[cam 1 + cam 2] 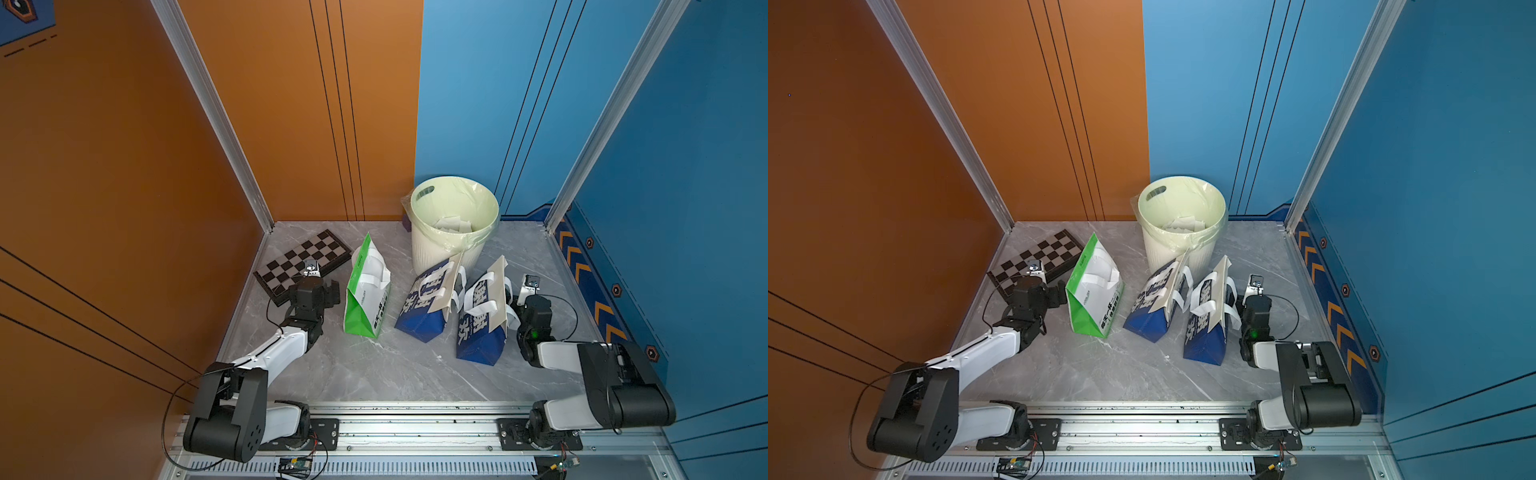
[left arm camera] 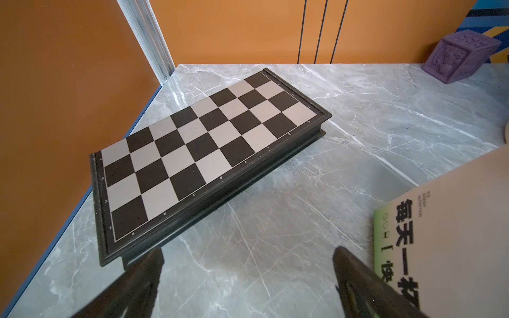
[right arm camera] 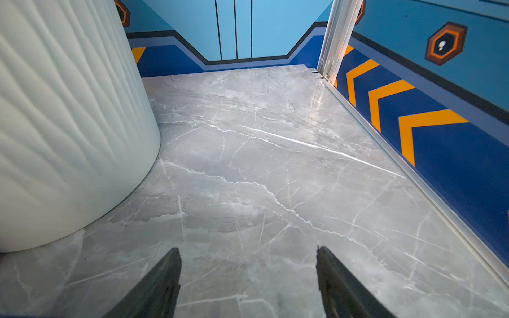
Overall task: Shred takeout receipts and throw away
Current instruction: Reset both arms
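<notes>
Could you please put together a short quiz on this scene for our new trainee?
1. True or false: white paper pieces lie inside the bin.
2. Which bag lies nearest the chessboard? A: the green-white bag. B: a blue-white bag. C: a red bag.
3. What do the left gripper and the right gripper hold between their fingers?
Key: 1 true; 2 A; 3 nothing, both are open.
</notes>
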Controlling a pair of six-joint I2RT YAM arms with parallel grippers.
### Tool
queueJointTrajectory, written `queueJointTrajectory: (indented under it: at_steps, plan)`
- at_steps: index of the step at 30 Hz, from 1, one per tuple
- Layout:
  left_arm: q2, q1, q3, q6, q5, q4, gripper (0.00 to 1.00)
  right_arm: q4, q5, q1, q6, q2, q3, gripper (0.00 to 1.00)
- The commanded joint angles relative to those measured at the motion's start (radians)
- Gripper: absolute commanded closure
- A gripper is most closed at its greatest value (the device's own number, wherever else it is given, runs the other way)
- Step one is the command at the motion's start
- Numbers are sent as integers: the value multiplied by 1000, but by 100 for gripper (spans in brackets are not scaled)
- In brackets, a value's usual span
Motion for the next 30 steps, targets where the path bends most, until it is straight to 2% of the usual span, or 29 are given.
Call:
queueJointTrajectory:
  at_steps: [1,2,4,6,11,17,21,24,30]
  plan:
    - [24,17,-41,77,31,119,2,152,-83,-27,-3,36,-20,21]
    - [31,23,-64,85,30,166,2,93,-100,-36,-1,13,-8,20]
    - [56,51,-112,81,42,275,2,131,-114,-45,17,49,4,18]
    - [100,70,-157,77,60,397,2,32,-105,-48,19,28,34,14]
    - [261,84,-200,71,58,648,2,32,-94,-44,19,38,45,0]
    - [246,111,-211,20,31,635,2,10,-76,-33,11,36,54,0]
    - [246,111,-211,20,32,634,2,-20,-37,15,-41,34,67,0]
    - [247,111,-210,20,31,634,2,-30,-82,-5,-31,38,75,0]
    - [248,111,-209,22,30,634,2,-22,-51,8,-39,37,71,0]
